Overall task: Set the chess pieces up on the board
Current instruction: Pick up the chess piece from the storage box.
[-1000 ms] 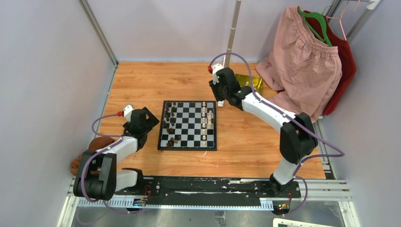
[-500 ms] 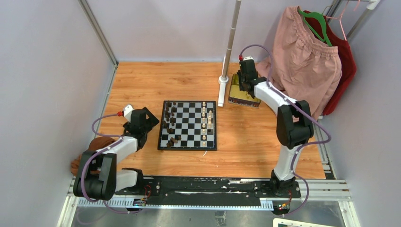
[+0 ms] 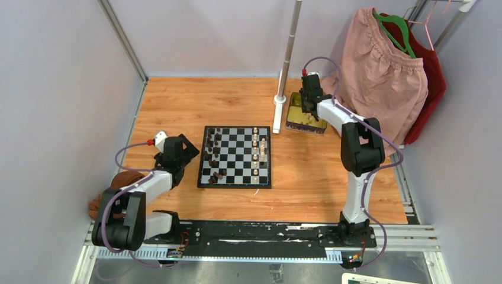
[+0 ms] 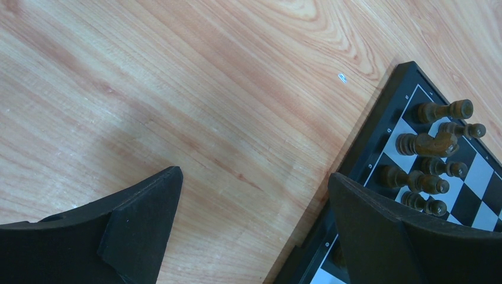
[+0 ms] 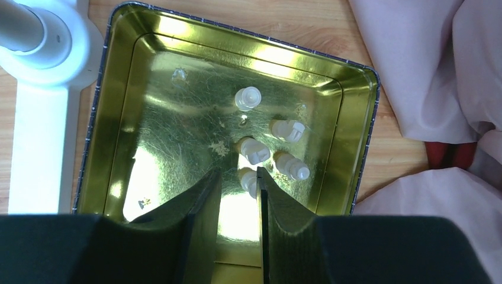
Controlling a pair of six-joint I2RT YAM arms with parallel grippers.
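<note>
The board (image 3: 234, 185) lies mid-table. Dark brown pieces (image 3: 213, 151) stand along its left columns and cream pieces (image 3: 258, 148) along its right. My left gripper (image 3: 188, 148) is open and empty over bare wood beside the board's left edge (image 4: 379, 127). Its jaws (image 4: 254, 174) stand wide apart, with dark pieces (image 4: 426, 144) just beyond. My right gripper (image 3: 308, 111) hangs over the gold tin (image 3: 296, 125). In the right wrist view its jaws (image 5: 238, 174) are slightly apart. One cream piece (image 5: 248, 180) lies at their tips, among several cream pieces (image 5: 254, 149) in the tin (image 5: 118, 118).
A white pole stand (image 3: 278, 100) rises just left of the tin and shows in the right wrist view (image 5: 41, 35). Pink clothing (image 3: 379, 77) hangs at the back right, close to the tin's right side (image 5: 426, 59). A brown object (image 3: 121, 177) lies by the left arm.
My right arm swung from the board's far right corner to over the gold tin and settled there. The left arm has not moved.
</note>
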